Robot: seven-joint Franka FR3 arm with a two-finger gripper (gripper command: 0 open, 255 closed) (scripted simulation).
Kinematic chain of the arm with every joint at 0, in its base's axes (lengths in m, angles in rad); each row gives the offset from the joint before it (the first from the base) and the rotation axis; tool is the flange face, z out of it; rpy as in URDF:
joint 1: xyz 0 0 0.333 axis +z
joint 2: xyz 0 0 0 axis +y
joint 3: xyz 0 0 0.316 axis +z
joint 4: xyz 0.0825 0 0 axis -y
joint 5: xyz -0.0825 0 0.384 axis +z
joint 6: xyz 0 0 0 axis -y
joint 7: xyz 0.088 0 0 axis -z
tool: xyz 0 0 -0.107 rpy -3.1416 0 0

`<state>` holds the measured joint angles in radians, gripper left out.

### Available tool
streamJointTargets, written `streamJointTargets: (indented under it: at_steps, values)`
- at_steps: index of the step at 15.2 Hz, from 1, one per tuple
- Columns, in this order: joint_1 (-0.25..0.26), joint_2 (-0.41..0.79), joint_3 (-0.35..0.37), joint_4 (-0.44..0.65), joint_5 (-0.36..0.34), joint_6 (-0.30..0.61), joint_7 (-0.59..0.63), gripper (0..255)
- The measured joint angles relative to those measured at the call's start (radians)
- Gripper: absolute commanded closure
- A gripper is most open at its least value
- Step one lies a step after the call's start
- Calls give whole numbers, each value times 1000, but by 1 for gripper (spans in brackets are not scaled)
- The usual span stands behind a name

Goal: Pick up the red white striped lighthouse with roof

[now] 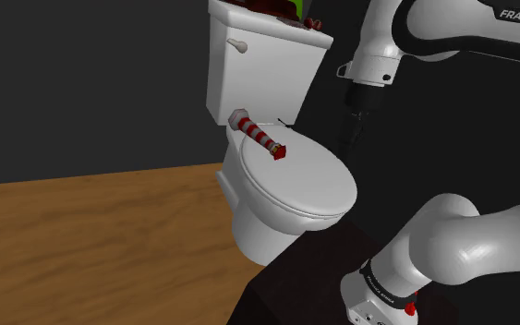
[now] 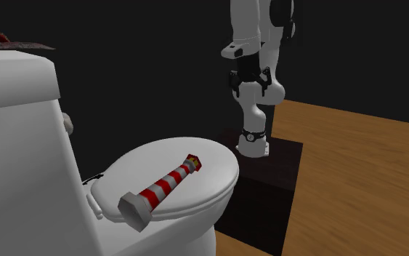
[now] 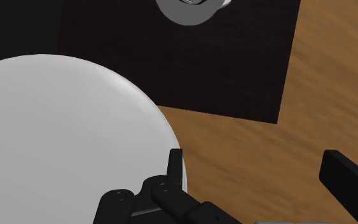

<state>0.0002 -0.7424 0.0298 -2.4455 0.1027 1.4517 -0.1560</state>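
Note:
The red and white striped lighthouse (image 1: 259,138) lies on its side on the closed white toilet lid (image 1: 308,185), with its grey base toward the tank and its red roof toward the lid's middle. In the second exterior view the lighthouse (image 2: 165,187) lies diagonally across the lid (image 2: 210,171). My black gripper (image 1: 350,137) hangs off the lid's rim, on the stand's side and away from the lighthouse. In the wrist view the gripper (image 3: 260,175) is open and its fingers (image 3: 176,167) stand wide apart with nothing between them, over the wooden floor just beside the lid's edge (image 3: 63,140).
The white tank (image 1: 258,65) rises behind the lid, with red and green clutter (image 1: 276,7) on top. My dark stand (image 1: 313,268) sits close beside the bowl. Wooden floor (image 1: 91,249) spreads toward the shoulder view's left, with a dark wall behind.

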Motion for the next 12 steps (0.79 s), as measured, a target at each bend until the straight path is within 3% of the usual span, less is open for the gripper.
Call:
streamJointTargets:
  at_steps: [3,12]
  values:
    - [-5,30,1,-3,-5,42,1,0]
    - [-46,284,-5,53,-43,318,15,0]
